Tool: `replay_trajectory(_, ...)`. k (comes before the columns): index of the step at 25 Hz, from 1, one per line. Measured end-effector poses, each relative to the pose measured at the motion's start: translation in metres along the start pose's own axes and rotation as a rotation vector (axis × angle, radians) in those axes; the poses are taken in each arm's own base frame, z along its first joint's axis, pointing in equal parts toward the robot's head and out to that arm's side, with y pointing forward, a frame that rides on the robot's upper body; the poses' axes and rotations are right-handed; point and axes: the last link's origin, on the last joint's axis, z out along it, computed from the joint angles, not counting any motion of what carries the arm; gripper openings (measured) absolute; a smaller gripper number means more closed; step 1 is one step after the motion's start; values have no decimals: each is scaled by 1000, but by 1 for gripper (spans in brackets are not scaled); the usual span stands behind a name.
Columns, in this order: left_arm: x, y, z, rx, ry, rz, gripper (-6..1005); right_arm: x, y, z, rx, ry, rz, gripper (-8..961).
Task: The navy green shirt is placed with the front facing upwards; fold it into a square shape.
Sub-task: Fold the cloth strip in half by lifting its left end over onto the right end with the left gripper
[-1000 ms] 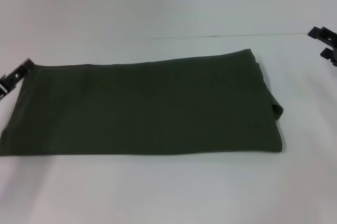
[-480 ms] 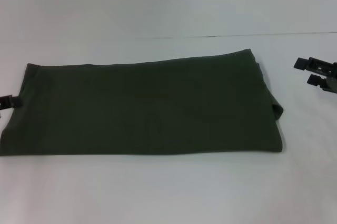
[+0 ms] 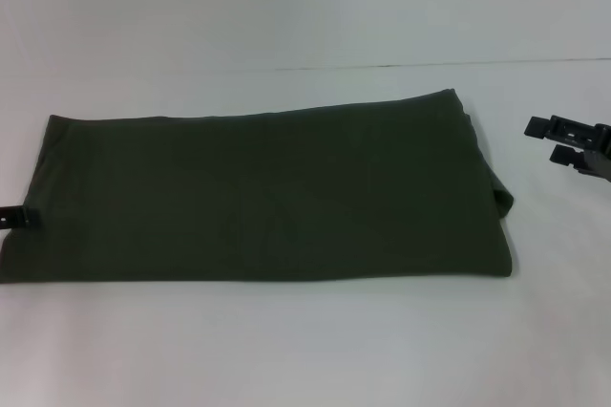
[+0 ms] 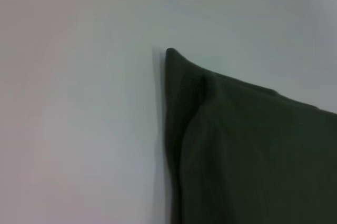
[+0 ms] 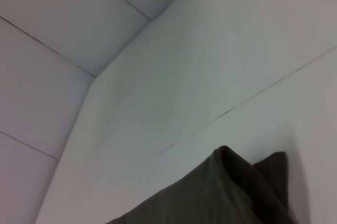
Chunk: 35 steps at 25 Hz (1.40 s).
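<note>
Grippers flank shirt. My left gripper (image 3: 19, 218) sits at the left short edge of the navy green shirt (image 3: 267, 197); finger state indiscernible. My right gripper (image 3: 556, 139) hovers beside its right end, jaws apart, empty. Shirt lies folded into a long band on the white table (image 3: 305, 340).

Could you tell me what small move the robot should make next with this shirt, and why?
Probably bring the right hand in to the right end of the navy green shirt to grasp it. The shirt lies as a long flat band, wider than deep, so one more fold across seems needed for a square. The right hand is open and off the cloth; the left hand sits at the left edge.
</note>
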Motion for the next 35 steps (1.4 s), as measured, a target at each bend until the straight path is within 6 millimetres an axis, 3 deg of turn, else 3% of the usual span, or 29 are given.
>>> replay_trajectory(18, -9, 1, 11, 16, -54, 27, 860, 4, 4, 8, 0, 34, -23, 911)
replay_trajectory(35, -9, 8, 14, 16, -110, 84, 682, 6, 5, 9, -3, 38, -20, 911)
